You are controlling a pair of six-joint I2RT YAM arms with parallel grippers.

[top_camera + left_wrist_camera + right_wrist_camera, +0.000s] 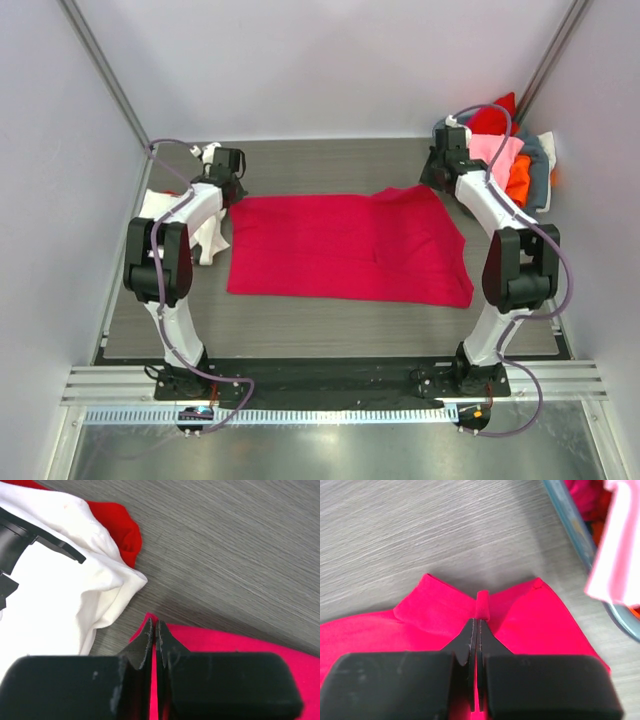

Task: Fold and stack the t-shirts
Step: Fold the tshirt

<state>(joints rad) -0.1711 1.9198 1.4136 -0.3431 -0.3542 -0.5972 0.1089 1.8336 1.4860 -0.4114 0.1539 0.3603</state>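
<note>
My left pincer (156,632) is clamped shut on a corner of the crimson t-shirt (345,245), with the cloth drawn up between its tips. My right pincer (479,630) is closed too, nipping a small fold at the other far edge of the same shirt. The shirt lies spread on the desk (225,545), reaching from the two pincers back toward the arm bases. Just left of the left pincer sits the white t-shirt (45,595) with black markings, bunched up, and a red t-shirt (117,527) peeks out from beneath it. To the right of the right pincer stands the grey-blue basket (567,517), a pink t-shirt (620,545) draped over its rim.
</note>
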